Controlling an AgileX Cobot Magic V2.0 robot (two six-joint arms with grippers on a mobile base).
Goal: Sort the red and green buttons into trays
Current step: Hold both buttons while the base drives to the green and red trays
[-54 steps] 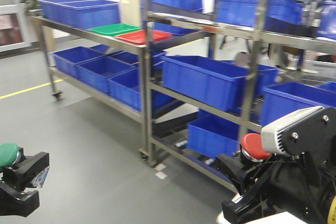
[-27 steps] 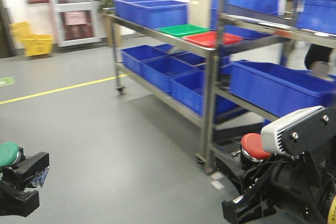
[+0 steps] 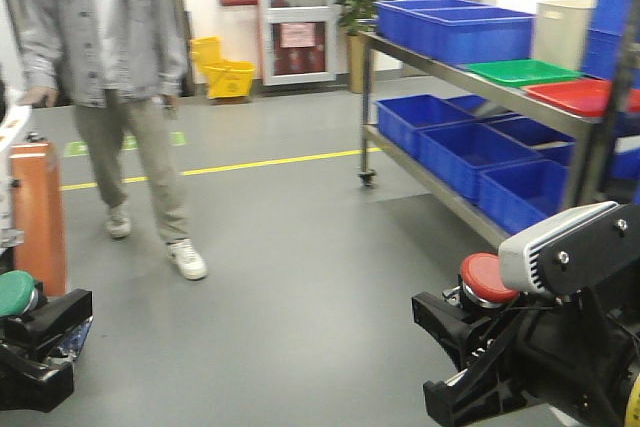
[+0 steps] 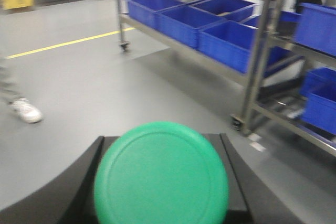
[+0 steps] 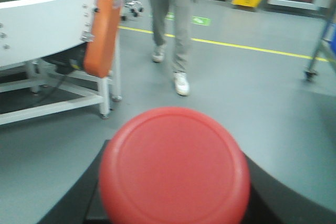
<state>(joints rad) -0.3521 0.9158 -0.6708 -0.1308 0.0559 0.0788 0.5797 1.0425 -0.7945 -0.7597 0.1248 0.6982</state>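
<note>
Now — green button [image 3: 15, 292] sits atop left claw [image 3: 50, 342], clamped | red button [image 3: 487, 278] atop right claw [image 3: 450, 357], clamped

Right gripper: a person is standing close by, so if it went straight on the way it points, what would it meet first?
Holding the red button, the right gripper faces open floor. The first thing in line looks like the person's legs, though depth is unclear.
</note>
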